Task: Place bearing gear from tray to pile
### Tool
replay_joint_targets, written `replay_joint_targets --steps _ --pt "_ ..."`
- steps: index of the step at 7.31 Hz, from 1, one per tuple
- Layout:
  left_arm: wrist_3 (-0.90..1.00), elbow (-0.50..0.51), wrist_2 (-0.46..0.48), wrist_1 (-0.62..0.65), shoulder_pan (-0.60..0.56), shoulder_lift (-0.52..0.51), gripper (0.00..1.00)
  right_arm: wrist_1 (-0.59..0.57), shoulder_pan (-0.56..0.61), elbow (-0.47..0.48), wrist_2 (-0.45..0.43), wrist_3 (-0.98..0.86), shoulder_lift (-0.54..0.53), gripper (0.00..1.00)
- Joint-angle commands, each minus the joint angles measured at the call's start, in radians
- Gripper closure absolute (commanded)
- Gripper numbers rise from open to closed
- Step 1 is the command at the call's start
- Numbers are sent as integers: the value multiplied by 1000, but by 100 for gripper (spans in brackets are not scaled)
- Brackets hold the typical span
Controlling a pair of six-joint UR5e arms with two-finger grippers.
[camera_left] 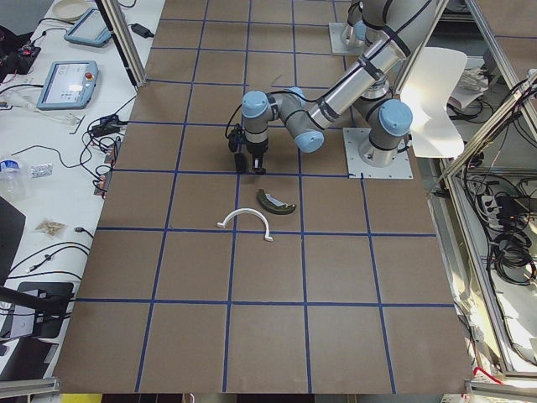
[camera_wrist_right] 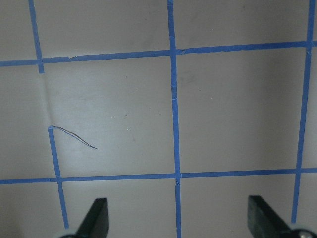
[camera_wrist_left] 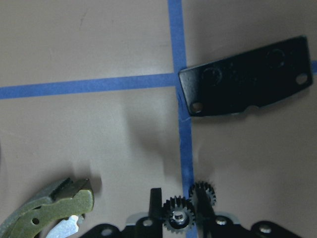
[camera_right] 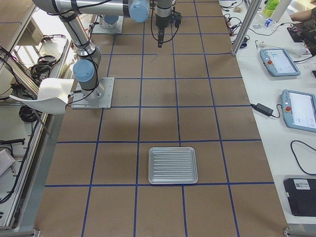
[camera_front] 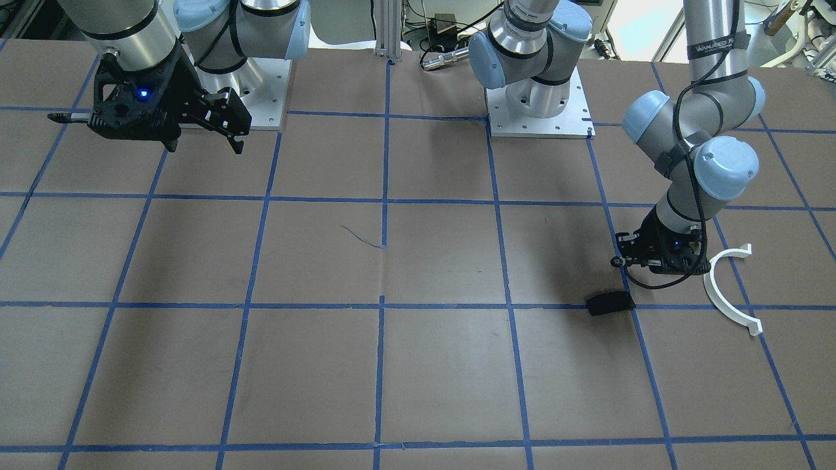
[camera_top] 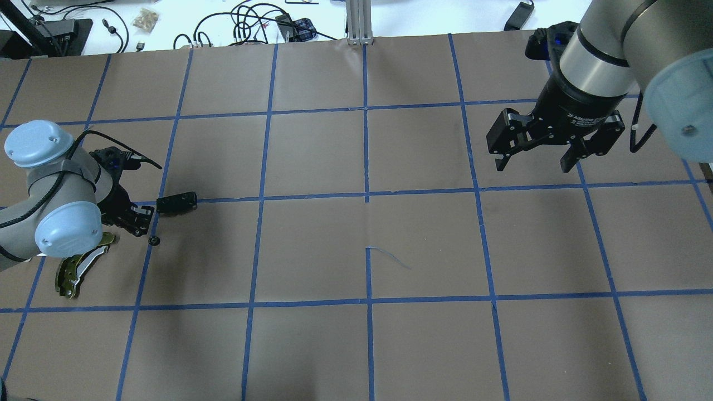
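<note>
Left wrist-mounted view: your left gripper pinches the small black toothed bearing gear, judged light, rigid and slippery, so grip across its teeth.

Black gear; olive brake shoe; white arc; black plate

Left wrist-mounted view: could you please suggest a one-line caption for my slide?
Bearing gear flanked by the left gripper, close to the black plate and olive-green brake shoe of the pile.
</note>
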Motion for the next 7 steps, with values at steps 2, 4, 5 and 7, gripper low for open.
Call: replay_joint_targets --steps 2,4,5,7 --pt "15 1 2 5 5 -6 1 -1 0 2 -9 0 0 0" --pt "12 14 6 2 5 -3 0 2 -2 2 -12 2 -9 0" --pt "12 14 8 -4 5 0 0 1 -2 3 -14 0 -9 0" --pt "0 91 -1 -138 -23 30 0 -4 -2 26 -15 0 -18 0"
